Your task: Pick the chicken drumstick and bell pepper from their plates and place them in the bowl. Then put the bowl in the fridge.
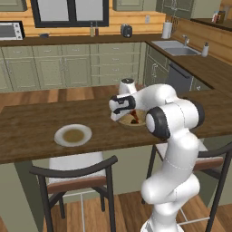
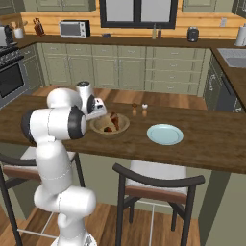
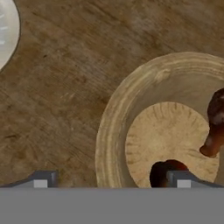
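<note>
With its jaws spread wide and empty, the gripper [image 3: 109, 179] hangs over the wooden bowl [image 3: 114, 131], where the chicken drumstick [image 3: 215, 127] at three o'clock and bell pepper [image 3: 164, 170] already lie, leaving only the fridge trip

- Dark wooden counter [image 2: 211, 144] carries the wooden bowl [image 2: 122, 126].
- Pale bluish plate [image 2: 165, 134] lies near the bowl; white plate [image 1: 73, 135] well apart.
</note>
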Tool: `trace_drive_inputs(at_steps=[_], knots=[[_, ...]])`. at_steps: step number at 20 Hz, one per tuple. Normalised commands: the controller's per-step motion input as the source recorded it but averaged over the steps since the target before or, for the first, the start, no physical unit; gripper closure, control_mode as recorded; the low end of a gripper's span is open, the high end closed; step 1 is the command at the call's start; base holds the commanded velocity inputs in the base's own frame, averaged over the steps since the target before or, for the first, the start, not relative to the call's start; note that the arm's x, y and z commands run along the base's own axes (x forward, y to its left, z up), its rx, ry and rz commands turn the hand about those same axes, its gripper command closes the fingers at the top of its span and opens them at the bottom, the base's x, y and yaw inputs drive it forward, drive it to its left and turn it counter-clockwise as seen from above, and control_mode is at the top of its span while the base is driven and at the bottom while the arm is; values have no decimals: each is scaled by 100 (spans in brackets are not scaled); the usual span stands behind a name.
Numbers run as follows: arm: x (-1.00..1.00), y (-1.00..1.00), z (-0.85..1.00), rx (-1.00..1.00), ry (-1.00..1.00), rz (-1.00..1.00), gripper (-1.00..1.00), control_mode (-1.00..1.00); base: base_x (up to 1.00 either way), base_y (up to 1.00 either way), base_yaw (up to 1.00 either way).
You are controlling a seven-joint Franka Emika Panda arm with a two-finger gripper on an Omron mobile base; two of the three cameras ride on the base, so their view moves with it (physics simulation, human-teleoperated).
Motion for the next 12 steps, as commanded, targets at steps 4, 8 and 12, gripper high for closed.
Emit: trace_drive_inputs(at_steps=[4, 8, 12], knots=[[3, 0, -4, -4, 8, 0, -100, -100, 0, 0, 0], [33, 0, -27, -1, 16, 0, -100, -100, 0, 0, 0], [35, 0, -29, -1, 12, 0, -100, -100, 0, 0, 0]])
